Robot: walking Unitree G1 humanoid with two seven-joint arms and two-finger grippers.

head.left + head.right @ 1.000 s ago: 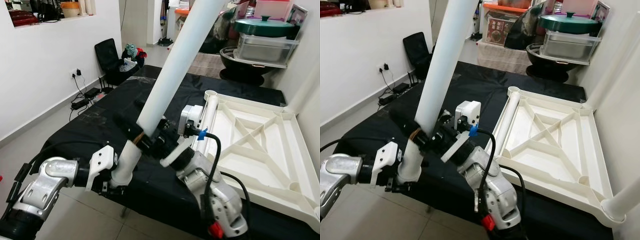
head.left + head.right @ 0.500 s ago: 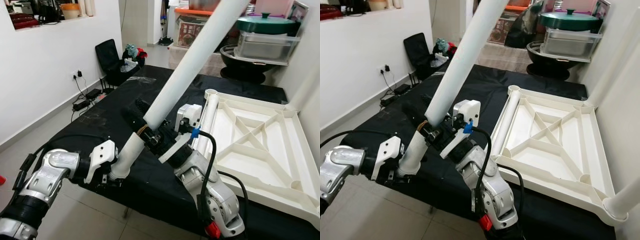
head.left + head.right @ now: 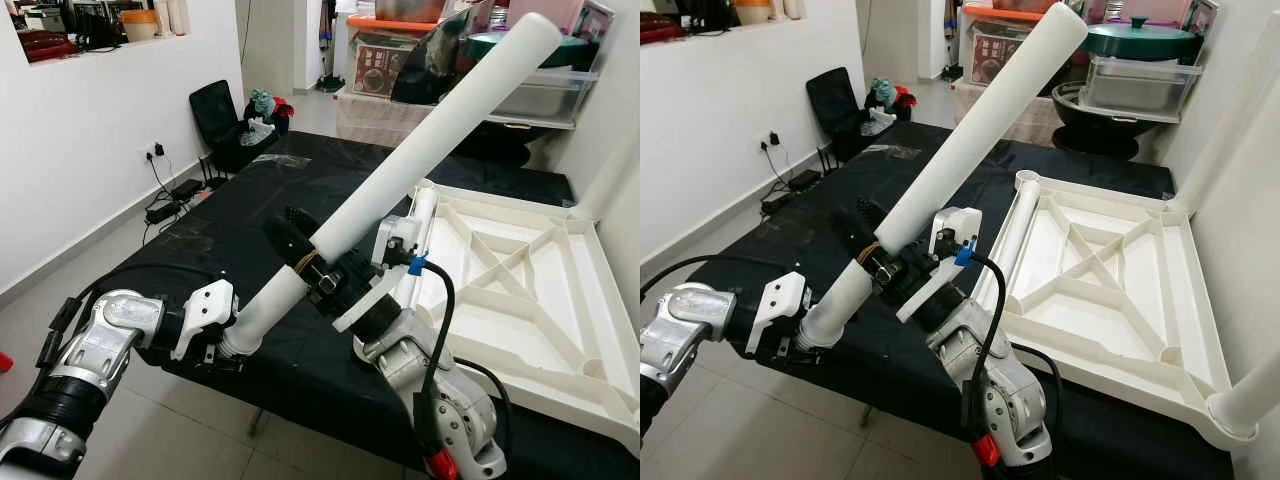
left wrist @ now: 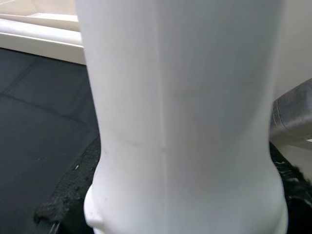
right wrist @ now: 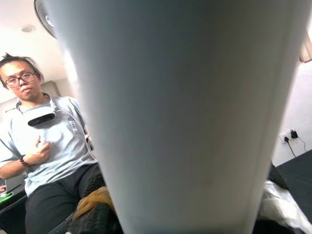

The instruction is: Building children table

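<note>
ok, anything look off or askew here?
Nothing damaged or spilled. The white table leg is held slanted by both the left gripper and right gripper, not yet seated in the upturned tabletop on the black table.

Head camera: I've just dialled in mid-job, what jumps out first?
A long white table leg slants up across the middle, its narrow end in the left hand and its shaft gripped by the right hand, above the black-covered table. To the right lies the white tabletop, underside up, one leg lying along its left edge.
</note>
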